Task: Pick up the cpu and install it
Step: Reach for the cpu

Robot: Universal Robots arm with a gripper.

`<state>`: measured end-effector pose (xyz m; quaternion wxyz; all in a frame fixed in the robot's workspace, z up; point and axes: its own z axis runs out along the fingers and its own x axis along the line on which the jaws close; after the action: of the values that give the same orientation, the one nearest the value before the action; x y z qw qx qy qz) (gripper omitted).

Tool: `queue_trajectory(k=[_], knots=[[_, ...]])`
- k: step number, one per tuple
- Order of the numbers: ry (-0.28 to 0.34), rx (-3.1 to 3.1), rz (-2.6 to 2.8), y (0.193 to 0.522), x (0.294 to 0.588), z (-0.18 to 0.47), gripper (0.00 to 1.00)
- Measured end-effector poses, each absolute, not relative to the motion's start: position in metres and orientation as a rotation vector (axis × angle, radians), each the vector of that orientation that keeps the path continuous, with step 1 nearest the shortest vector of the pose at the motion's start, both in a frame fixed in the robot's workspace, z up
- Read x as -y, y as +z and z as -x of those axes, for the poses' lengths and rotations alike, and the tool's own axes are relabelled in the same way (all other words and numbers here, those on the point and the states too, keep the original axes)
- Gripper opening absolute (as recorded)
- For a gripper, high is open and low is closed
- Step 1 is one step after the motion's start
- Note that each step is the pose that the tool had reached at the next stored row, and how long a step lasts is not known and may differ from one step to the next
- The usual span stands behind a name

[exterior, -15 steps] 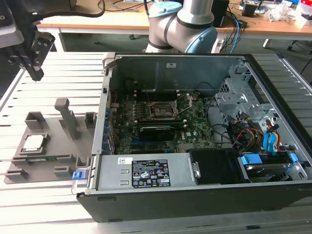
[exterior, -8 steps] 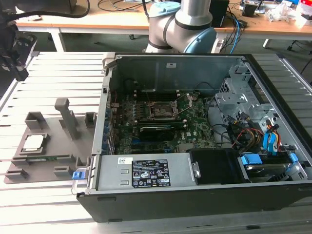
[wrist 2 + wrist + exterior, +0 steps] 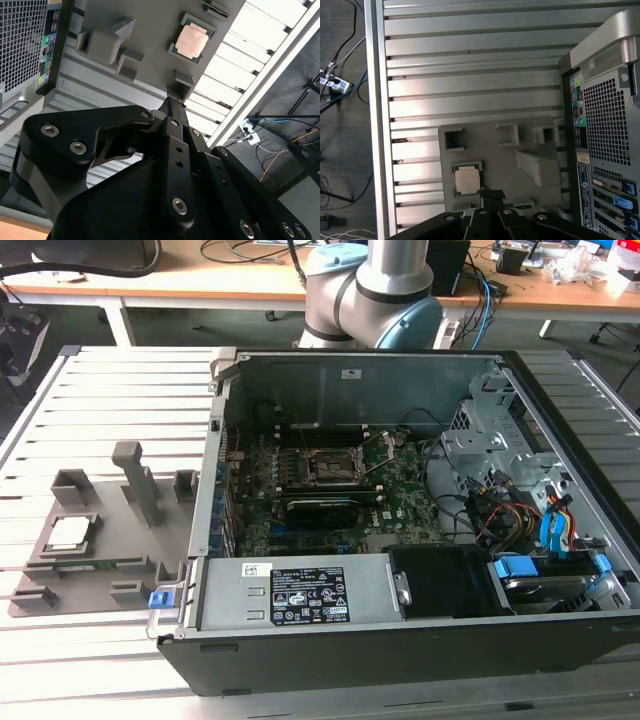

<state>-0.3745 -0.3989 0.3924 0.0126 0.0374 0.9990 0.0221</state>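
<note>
Poised above the slatted desk (image 3: pixel 110 380), off the open computer case's (image 3: pixel 400 380) end towards the exterior view's left, over the grey moulded holder (image 3: pixel 118 540). Holding nothing: gripper (image 3: pixel 171 101) shut, with both fingers (image 3: pixel 177 131) pressed tip to tip and no gap showing between them in either wrist view. Lying flat, metal top upward, in a square recess of that holder: the cpu (image 3: pixel 68 532), also seen at (image 3: pixel 192 41) and (image 3: pixel 468 180). Not touched by anything, and apart from the tips. Judging by both wrist views, set below and beyond the fingertips, shifted towards the side of the holder away from the case rather than straight under the line of the fingers. Square in outline, so no long axis to speak of; edges in line with the holder's own edges, and seemingly turned at an angle to the fingers in the second wrist view. Well apart from it, deep inside the case on the green motherboard: the black socket (image 3: pixel 330 468) with its metal frame. Pick-up not yet made, as judged from the cpu's place in the holder.
</note>
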Motion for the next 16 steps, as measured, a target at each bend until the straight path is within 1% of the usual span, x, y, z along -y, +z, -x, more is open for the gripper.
queue_trajectory(k=[16], knots=[[0.069,-3.114,-0.116,0.392,0.399,0.406,0.11]])
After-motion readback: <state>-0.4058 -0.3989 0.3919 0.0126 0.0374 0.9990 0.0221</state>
